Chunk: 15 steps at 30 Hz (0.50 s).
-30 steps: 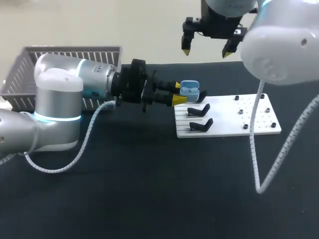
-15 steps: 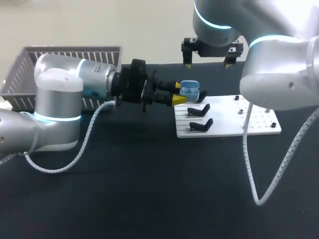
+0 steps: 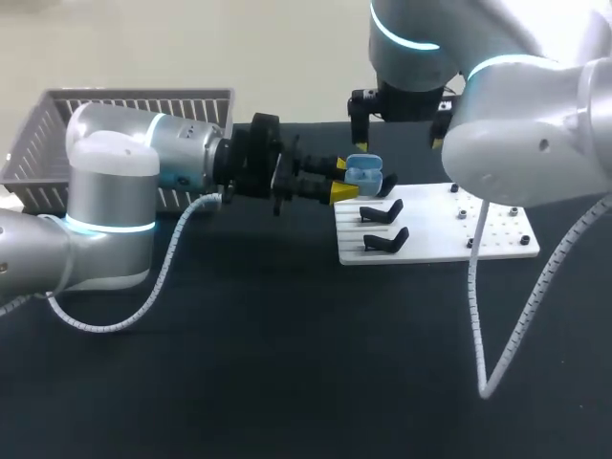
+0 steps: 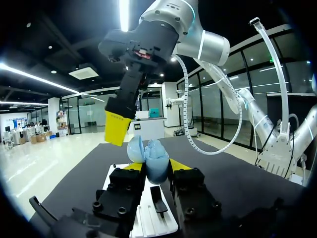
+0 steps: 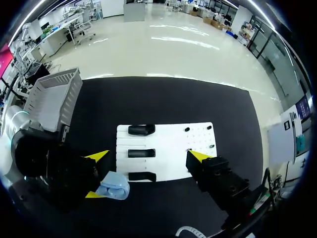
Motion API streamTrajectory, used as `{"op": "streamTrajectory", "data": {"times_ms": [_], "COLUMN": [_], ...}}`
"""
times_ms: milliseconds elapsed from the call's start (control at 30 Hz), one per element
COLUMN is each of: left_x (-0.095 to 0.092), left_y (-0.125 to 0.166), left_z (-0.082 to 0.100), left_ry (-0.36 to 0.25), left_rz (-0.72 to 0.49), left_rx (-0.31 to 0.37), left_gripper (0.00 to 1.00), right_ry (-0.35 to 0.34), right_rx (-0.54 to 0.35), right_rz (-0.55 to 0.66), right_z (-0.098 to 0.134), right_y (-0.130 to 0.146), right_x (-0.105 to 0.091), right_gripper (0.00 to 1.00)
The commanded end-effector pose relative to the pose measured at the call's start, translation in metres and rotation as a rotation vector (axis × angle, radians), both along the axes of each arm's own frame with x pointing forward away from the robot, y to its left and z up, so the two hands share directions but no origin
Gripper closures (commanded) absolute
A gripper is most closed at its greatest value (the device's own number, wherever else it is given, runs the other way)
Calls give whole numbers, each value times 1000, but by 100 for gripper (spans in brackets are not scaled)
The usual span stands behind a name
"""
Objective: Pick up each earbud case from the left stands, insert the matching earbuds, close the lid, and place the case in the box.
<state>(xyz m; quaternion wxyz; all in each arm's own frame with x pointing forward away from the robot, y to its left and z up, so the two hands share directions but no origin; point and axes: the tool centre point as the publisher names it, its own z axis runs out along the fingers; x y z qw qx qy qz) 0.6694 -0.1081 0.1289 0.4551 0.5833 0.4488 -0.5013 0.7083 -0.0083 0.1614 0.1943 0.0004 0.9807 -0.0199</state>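
Note:
A light blue earbud case [image 3: 363, 176], lid open, is held just above the near-left corner of the white stand plate [image 3: 435, 229]. My left gripper [image 3: 341, 180] is shut on it from both sides; in the left wrist view the case [image 4: 153, 159] stands upright between the fingers, over a black stand [image 4: 157, 200]. My right gripper [image 3: 397, 134] hangs open above and slightly behind the case. In the right wrist view the case [image 5: 114, 186] lies below, off to the side of my right gripper [image 5: 148, 156].
Three empty black stands [image 3: 381, 212] [image 3: 385, 239] sit on the plate's left half, and small black pegs [image 3: 463, 213] dot its right half. A grey slatted basket [image 3: 124, 115] stands at the back left, behind my left arm.
My right gripper has come down and closer to the case, staying open. The left arm and the case have not moved.

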Motion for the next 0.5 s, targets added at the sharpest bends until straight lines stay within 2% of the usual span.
{"op": "streamTrajectory", "data": {"times_ms": [33, 333, 433, 500], "left_x": [-1, -1, -1, -1], "left_y": [0, 0, 0, 0], "left_z": [0, 0, 0, 0], "left_ry": [-2, -2, -2, -2], "left_rz": [3, 3, 3, 3], "left_rx": [-2, -2, -2, -2], "left_gripper": [100, 100, 100, 100], "right_ry": [18, 42, 17, -35], "right_rx": [4, 24, 32, 41], "right_rz": [15, 51, 48, 31], "right_z": [1, 3, 7, 16], "right_y": [-4, -4, -5, -9], "right_x": [-7, -25, -27, -27], "right_gripper": [0, 0, 0, 0]}}
